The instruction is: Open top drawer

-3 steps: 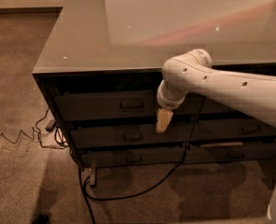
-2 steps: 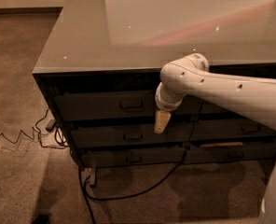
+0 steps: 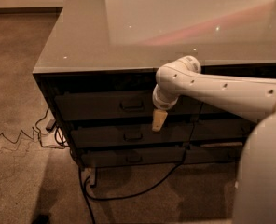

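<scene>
Brown carpet (image 3: pixel 17 78) all round, with loose cables (image 3: pixel 40 134) trailing at the left foot of a dark cabinet (image 3: pixel 49 92) under a glossy grey tabletop (image 3: pixel 82 41). Reaching in from the right across the cabinet front: white arm (image 3: pixel 222 90), bent downward at the wrist. Behind it, top drawer (image 3: pixel 91 107), uppermost of three stacked fronts in the left column, flush with its neighbours and so judged not yet opened. Hanging before that drawer's right part, gripper (image 3: pixel 159 120), tan tip pointing down and reaching the seam above the second drawer (image 3: pixel 100 135); open or closed, cannot tell, and nothing visibly held. Smallest and most to the point, rectangular pull (image 3: pixel 132 105) at the drawer's centre: just left of the gripper and a little above its tip, near but apart, depth between the two unclear. For a clean step, probably: shift left and lift slightly until level with the pull, take hold squarely at its middle, then draw straight out along the runners, away from the cabinet, with no twisting and no sideways drag. Worth guarding against: catching the lower pull (image 3: pixel 132 136) instead, or scraping the tip across the dark front.
</scene>
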You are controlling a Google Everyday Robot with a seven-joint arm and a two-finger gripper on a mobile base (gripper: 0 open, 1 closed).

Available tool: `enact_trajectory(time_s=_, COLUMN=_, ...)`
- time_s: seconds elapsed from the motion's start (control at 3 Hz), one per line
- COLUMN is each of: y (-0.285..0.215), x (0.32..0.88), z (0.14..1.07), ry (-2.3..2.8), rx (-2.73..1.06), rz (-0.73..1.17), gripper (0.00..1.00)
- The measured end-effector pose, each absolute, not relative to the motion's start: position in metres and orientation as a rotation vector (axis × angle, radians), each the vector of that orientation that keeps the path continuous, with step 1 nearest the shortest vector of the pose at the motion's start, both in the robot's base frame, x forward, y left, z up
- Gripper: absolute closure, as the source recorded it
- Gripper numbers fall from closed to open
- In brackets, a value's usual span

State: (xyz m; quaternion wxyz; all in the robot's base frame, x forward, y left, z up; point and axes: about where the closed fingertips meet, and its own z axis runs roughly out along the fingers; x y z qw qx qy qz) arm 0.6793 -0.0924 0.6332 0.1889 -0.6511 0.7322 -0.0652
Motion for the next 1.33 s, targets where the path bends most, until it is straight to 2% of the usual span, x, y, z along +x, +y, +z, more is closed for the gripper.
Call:
enact_trajectory(time_s=0.33, y=-0.104, x=0.691, z=0.621, ry=2.094, rx=-1.831, rz=-0.204, gripper=0.00)
enact_trajectory(time_s=0.67, y=-0.108, x=0.696, z=0.606, ry=2.124, rx=-1.855, rz=-0.213, gripper=0.19)
enact_trajectory(time_s=1.33, y=-0.108, x=0.696, z=0.618, ry=2.124, rx=-1.855, rz=-0.213, gripper=0.65)
